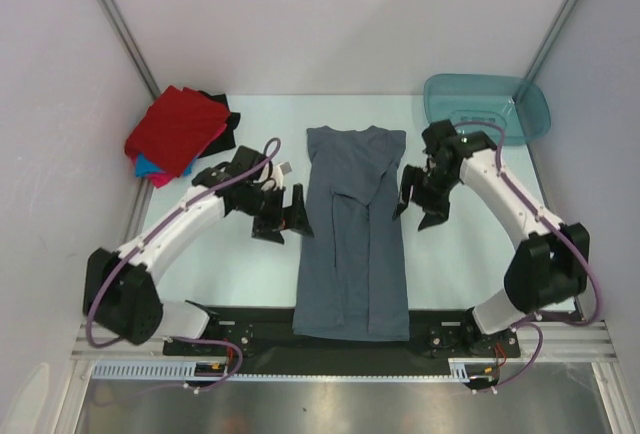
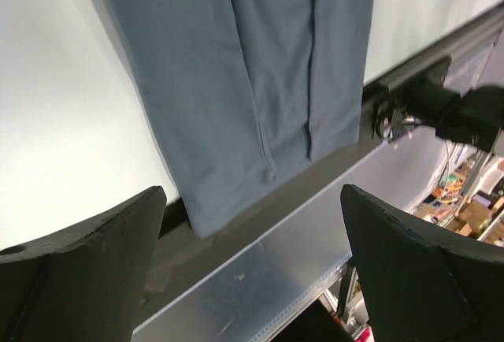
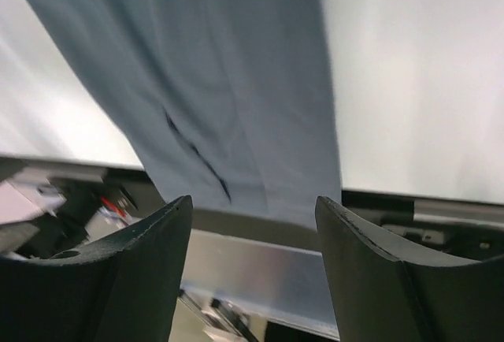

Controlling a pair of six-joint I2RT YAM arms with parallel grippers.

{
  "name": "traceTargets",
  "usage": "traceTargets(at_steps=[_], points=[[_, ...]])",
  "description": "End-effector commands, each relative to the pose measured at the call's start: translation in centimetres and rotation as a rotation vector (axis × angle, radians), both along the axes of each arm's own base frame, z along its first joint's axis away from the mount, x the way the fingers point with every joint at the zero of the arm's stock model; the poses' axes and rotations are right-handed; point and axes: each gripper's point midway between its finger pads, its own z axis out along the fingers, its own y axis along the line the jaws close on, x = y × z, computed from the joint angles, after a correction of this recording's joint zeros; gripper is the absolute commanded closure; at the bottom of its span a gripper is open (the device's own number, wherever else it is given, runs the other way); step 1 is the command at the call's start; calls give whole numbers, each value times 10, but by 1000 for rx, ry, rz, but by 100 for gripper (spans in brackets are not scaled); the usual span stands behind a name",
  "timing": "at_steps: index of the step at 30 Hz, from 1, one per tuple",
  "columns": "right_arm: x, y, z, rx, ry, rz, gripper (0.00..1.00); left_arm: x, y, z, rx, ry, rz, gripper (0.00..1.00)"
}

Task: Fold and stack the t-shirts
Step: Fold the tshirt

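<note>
Slate grey-blue t-shirt lies flat mid worktop, sides folded in. Left fingers gape wide beside it, right fingers are parted too on the other side, both holding nothing. Red-topped shirt stack sits far-left.

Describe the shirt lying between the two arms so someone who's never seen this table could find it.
On the pale table, between the left arm and right arm, the slate grey-blue t-shirt lies as a long strip, sides folded in. Unlike the red-topped pile in the far left corner, it lies alone and flat.
</note>
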Motion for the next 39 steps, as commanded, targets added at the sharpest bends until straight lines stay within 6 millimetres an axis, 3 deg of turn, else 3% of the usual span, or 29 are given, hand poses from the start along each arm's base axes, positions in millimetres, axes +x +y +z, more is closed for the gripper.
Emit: traceTargets(at_steps=[1,9,15,22,26,34,36,39], points=[[-63,3,-1,-8,106,7,30,-34,8,4,-23,34,-7,0],[-137,-9,0,-42,98,-5,30,-115,30,-6,-46,126,-11,0],[-173,-7,-14,13,109,-24,31,-149,42,-8,-76,133,-34,0],[-169,-11,-15,-27,51,-97,32,-138,36,-6,-91,98,-53,0],[-171,-18,-28,-95,62,-77,32,-126,36,-5,-69,53,-39,0],[-204,-16,-63,-169,147,94,33,-156,39,-59,-26,155,-109,0],[-215,-16,-75,-175,188,112,37,-166,35,-64,-60,212,-124,0],[-212,-5,-73,-149,146,128,37,-154,35,-60,-17,132,-118,0]])
